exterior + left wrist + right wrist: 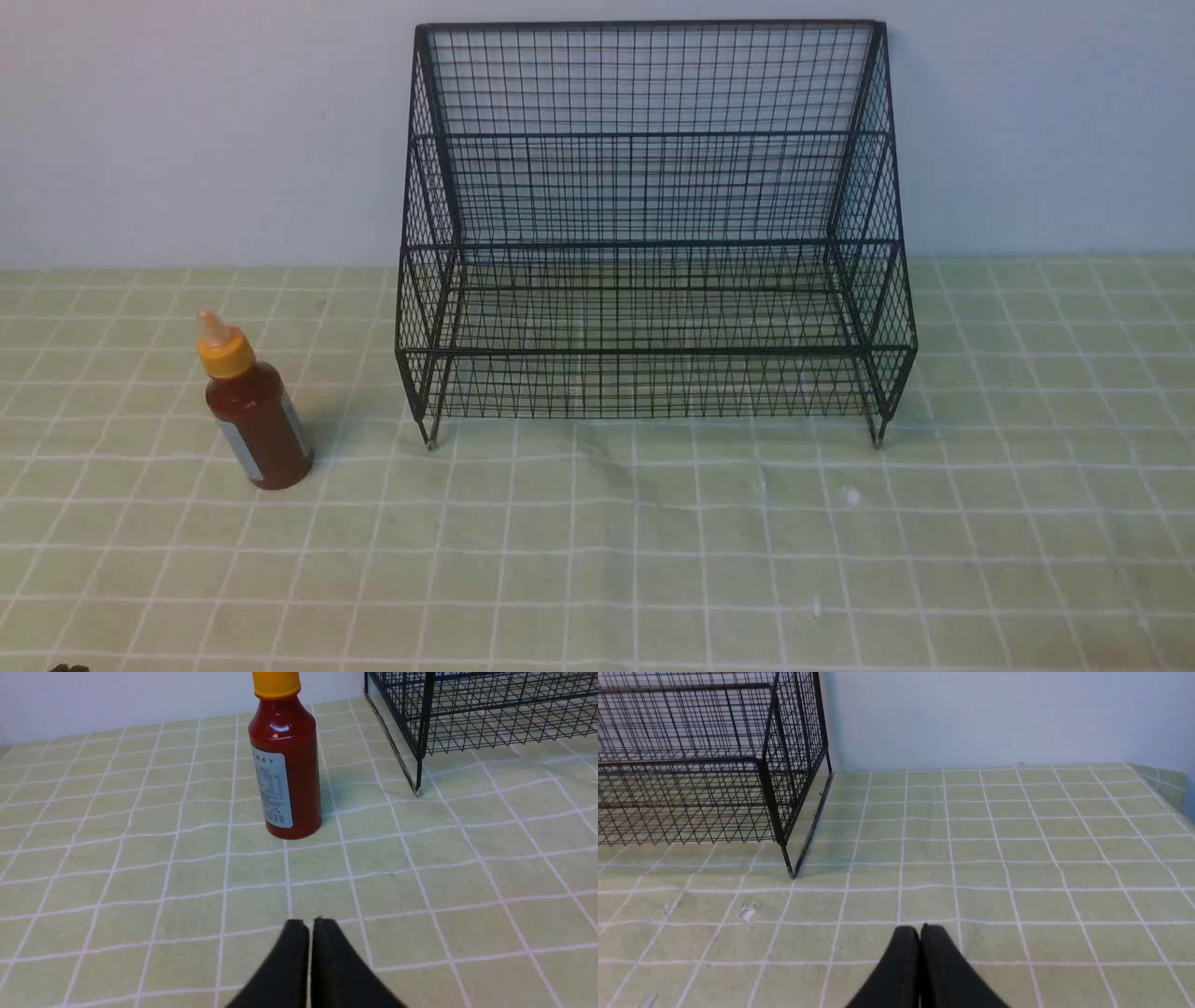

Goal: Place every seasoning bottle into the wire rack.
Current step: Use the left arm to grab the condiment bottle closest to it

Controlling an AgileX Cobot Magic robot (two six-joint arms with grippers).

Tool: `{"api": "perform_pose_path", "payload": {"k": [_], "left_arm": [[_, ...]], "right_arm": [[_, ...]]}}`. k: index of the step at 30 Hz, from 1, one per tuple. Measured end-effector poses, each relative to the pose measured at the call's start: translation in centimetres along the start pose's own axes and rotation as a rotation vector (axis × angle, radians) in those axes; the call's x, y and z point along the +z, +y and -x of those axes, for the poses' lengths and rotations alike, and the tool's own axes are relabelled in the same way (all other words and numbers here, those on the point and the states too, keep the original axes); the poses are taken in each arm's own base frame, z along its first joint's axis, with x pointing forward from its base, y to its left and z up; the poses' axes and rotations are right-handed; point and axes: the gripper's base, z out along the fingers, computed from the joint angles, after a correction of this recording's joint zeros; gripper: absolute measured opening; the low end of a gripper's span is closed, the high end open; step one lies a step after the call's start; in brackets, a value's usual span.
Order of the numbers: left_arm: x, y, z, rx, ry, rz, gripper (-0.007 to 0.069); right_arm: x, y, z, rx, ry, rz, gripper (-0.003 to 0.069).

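A small seasoning bottle (255, 413) of dark red sauce, with a yellow cap and a white label, stands upright on the cloth, left of the wire rack (653, 233). The black stepped rack stands against the back wall, nothing on its tiers. In the left wrist view the bottle (286, 765) stands well ahead of my left gripper (310, 924), which is shut on nothing; the rack's corner (423, 732) is beside the bottle. My right gripper (920, 931) is shut with nothing in it, on the near side of the rack's right leg (789, 870). Neither gripper shows in the front view.
A pale green cloth with a white grid (653, 560) covers the table. A plain light wall (187, 121) rises right behind the rack. A few small white specks (851, 497) lie on the cloth in front of the rack. The table's right edge (1167, 788) is in the right wrist view.
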Motion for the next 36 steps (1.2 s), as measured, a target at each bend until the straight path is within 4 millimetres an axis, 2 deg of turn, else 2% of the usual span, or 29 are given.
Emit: {"api": "perform_pose_path", "payload": {"k": [15, 23, 31, 33, 36], "left_arm": [[0.00, 0.00, 0.00, 0.001, 0.000, 0.000, -0.0007], [-0.02, 0.59, 0.02, 0.160, 0.003, 0.065, -0.0007], [-0.03, 0.79, 0.06, 0.215, 0.003, 0.087, -0.0007], [-0.02, 0.70, 0.27, 0.177, -0.025, 0.080, -0.0007], [-0.02, 0.27, 0.94, -0.058, -0.111, 0.027, -0.0007]], "right_arm": [[0.00, 0.00, 0.00, -0.001, 0.000, 0.000, -0.0011], [0.00, 0.00, 0.00, -0.003, 0.000, 0.000, -0.0011], [0.00, 0.00, 0.00, -0.003, 0.000, 0.000, -0.0011], [0.00, 0.00, 0.00, -0.003, 0.000, 0.000, -0.0011], [0.00, 0.00, 0.00, -0.003, 0.000, 0.000, -0.0011]]}}
